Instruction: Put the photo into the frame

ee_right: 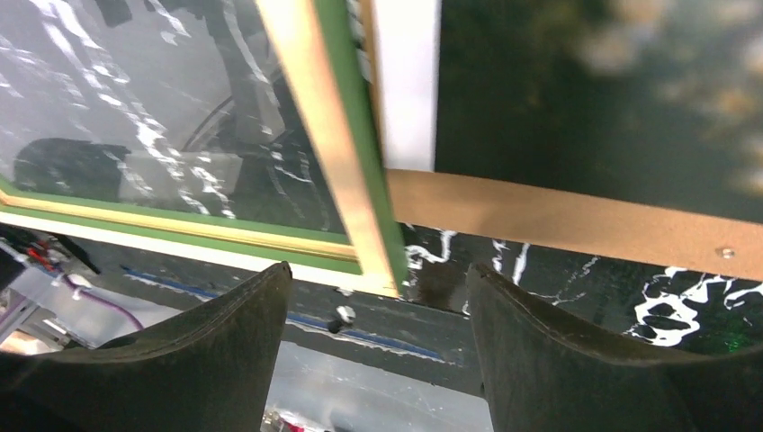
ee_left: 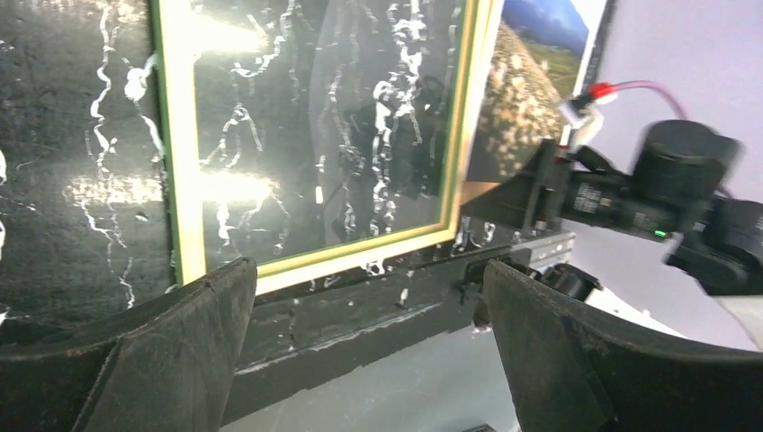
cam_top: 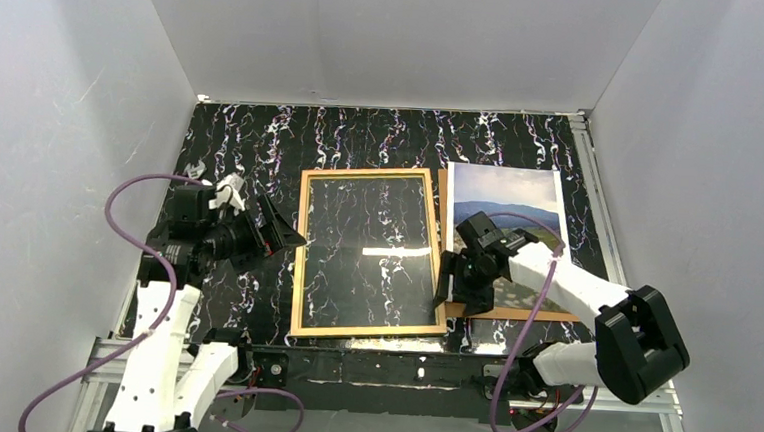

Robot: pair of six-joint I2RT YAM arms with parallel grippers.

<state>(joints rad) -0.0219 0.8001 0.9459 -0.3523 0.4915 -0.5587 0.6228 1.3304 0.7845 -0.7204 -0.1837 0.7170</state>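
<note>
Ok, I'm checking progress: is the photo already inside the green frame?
No, the photo lies outside the frame, just to its right, and the frame's opening shows only the marbled tabletop.

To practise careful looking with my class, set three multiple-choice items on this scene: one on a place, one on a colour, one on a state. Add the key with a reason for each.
1. Where does the photo lie relative to the frame?
A. Inside it
B. To its right
C. To its left

2. What colour is the board under the photo?
A. Brown
B. Red
C. White

3. How is the left claw?
A. Shut on the frame
B. Shut on the photo
C. Open, holding nothing

Key:
1 B, the print lies beside the frame's right rail, not within it.
2 A, a brown strip sticks out past the print's near edge.
3 C, its jaws stand wide apart with nothing between them.
</note>
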